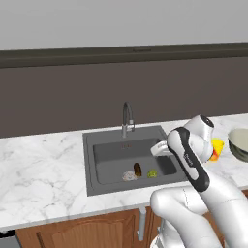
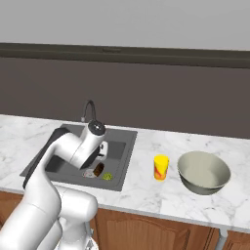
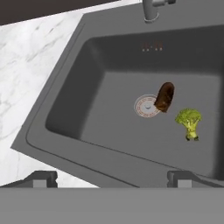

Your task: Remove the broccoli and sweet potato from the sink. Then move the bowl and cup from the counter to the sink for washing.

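Step in hand, by my judgement: the first one, clearing the sink [image 3: 65,109]. Nothing has yet been lifted out. The gripper [image 3: 111,178] hangs above the basin's near rim with its jaws spread wide and nothing between them.

The broccoli [image 3: 189,122] lies on the basin floor, just beside the sweet potato [image 3: 165,96], which rests against the edge of the round drain [image 3: 146,106]. The two appear close but apart.

The next move calls for a descent into the basin and a centring over one of the two, likely the broccoli as the nearer piece, before closing.

The bowl [image 2: 203,172] and the cup [image 2: 161,167] stand on the table [image 2: 146,195] to the right of the sink, near each other, untouched.

Obstructions: the faucet [image 1: 127,118] rises at the back rim, clear of the approach. The basin walls limit sideways room, and the sweet potato's closeness to the broccoli risks a nudge.
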You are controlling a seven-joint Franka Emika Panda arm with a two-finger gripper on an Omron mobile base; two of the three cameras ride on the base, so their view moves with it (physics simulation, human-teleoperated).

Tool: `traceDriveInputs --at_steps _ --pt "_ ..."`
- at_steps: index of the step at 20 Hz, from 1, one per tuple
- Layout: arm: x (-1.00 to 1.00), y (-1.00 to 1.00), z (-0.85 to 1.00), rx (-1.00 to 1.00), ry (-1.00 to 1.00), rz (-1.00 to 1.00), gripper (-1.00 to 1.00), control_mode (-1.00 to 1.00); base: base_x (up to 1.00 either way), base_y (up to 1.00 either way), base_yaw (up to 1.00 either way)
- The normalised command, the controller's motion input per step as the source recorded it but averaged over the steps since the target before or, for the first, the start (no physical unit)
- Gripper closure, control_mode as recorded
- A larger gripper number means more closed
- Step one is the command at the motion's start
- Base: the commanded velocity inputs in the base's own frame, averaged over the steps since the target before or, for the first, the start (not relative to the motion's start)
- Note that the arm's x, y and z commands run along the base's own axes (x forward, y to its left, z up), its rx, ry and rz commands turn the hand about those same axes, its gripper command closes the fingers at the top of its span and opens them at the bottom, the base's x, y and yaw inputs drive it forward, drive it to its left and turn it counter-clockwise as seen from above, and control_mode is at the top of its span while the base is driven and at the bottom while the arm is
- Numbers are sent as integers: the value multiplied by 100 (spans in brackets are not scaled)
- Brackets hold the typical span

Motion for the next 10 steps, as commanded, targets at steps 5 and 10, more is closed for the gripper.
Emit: traceDriveInputs --at_steps 5,10 --pt "11 12 -17 0 0 0 -100 -100 0 0 0" --pt "12 10 -16 -2 0 0 -100 -100 0 0 0"
